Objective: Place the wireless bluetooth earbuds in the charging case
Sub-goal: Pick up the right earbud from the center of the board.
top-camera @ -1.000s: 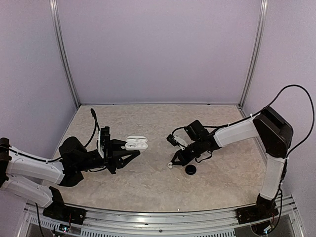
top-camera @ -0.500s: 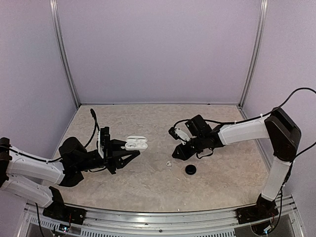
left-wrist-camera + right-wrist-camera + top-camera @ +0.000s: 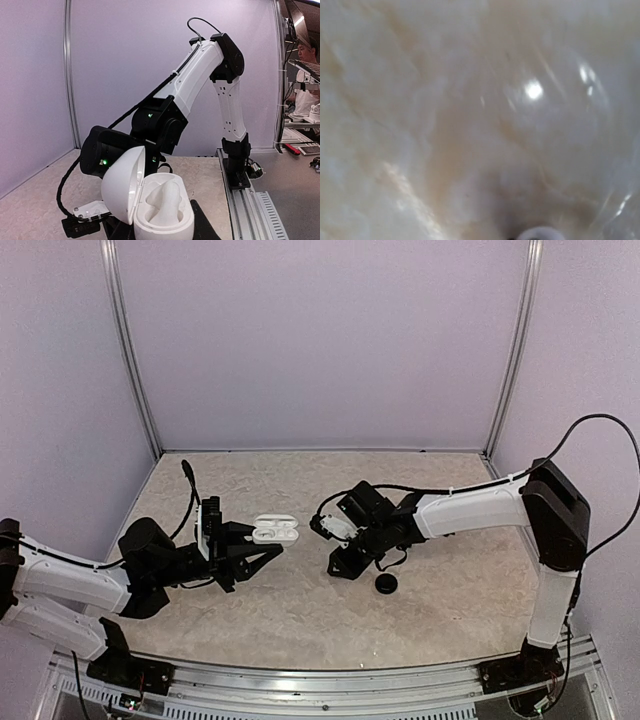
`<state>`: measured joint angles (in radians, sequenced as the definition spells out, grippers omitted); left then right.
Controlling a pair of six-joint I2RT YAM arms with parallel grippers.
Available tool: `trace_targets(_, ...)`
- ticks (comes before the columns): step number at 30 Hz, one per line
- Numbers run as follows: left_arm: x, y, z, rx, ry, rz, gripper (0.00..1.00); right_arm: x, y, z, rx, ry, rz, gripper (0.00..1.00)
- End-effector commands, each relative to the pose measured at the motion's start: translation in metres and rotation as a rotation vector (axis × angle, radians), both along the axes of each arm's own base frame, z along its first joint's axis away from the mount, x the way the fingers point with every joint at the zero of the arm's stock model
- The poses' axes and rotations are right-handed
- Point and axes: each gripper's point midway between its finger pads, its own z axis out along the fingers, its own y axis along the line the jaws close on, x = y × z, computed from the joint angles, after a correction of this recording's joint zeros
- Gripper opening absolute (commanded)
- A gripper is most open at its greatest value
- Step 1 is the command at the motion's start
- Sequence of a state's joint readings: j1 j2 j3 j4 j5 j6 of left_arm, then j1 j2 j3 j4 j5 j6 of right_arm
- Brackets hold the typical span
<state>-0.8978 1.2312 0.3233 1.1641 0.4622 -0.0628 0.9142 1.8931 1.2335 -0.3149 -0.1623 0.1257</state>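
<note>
The charging case [image 3: 276,531] is white and oval, with its lid open. My left gripper [image 3: 266,544] is shut on it and holds it high above the table. In the left wrist view the case [image 3: 165,212] fills the bottom, with its lid [image 3: 122,185] swung left. I cannot tell if an earbud is in it. My right gripper [image 3: 340,564] is low over the table, to the right of the case. It covers the spot where one white earbud lay. A small white rounded piece [image 3: 540,234] shows at the bottom edge of the blurred right wrist view. The right fingers do not show there.
A black round disc [image 3: 385,583] lies on the table just right of my right gripper. The beige marbled table [image 3: 300,610] is walled by pale panels at the back and sides. The rail with the arm bases runs along the near edge.
My right gripper was down at the earbud, then rose and left it on the table. It has now moved left and down over it, hiding it. The left arm and the case have not moved.
</note>
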Motion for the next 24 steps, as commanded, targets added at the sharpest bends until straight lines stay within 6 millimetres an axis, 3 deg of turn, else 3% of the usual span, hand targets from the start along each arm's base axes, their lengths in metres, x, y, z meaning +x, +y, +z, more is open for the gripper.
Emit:
trace_targets(1,0.000,0.004,0.007,-0.029,-0.019,0.010,0.01,-0.003,-0.002,-0.012,-0.044,0.039,-0.020,0.24)
trace_targets(15,0.000,0.003,0.006,-0.026,-0.022,0.006,0.01,0.001,-0.011,-0.033,-0.080,0.069,-0.064,0.24)
trace_targets(24,0.001,0.002,0.006,-0.023,-0.020,0.007,0.01,0.008,-0.026,-0.033,-0.120,0.047,-0.099,0.22)
